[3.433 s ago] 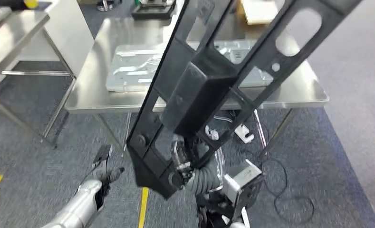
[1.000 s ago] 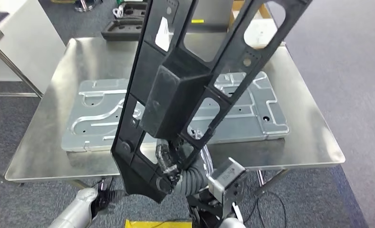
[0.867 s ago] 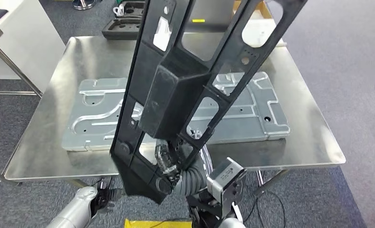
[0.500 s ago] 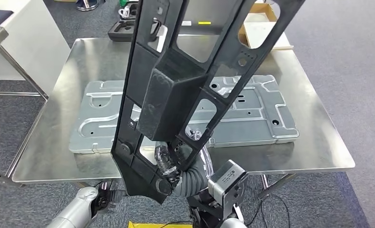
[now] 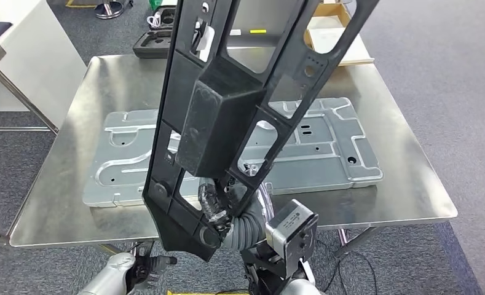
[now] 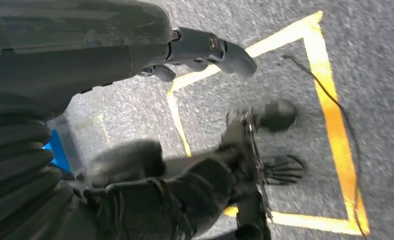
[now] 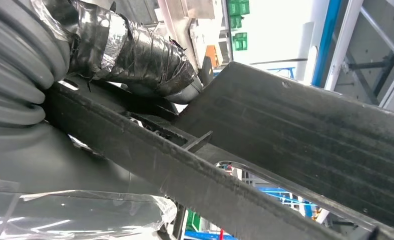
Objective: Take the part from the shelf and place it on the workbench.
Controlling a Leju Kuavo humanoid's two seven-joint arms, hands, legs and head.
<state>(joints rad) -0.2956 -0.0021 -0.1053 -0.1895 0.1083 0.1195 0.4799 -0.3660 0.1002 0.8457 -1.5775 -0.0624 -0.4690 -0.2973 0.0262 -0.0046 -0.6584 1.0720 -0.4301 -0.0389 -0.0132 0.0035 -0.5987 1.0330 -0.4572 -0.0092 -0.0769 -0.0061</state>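
**Black part held upright in front of the steel worktop**

In the lower centre of the head view, the right hand (image 5: 218, 206) grasps the black part (image 5: 227, 117) near its lower end. Its fingers, wrapped in dark tape, pass through one opening of the frame. The right wrist view shows the same taped fingers (image 7: 135, 52) closed over a black bar of the part, with a ribbed black face of the part close behind.

The left hand (image 5: 150, 265) is low at the bottom edge of the head view, left of centre, below the front edge of the worktop. In the left wrist view the thumb (image 6: 209, 47) stands apart from the darker fingers (image 6: 264, 117) and nothing is in the hand; this picture is blurred, so it seems released, with the grey carpet and yellow floor lines (image 6: 334, 125) behind it.

The part is a long black frame with many cut-outs and a box-shaped block in its middle. It stands tilted, rising from the lower centre to the top edge of the frame, above the worktop (image 5: 412, 178) and not resting on it.

On the worktop lies a flat silver metal plate (image 5: 332, 144). At the far edge of the worktop, at the upper left, is a black case (image 5: 150, 43), and at the upper right a cardboard box (image 5: 335, 37).
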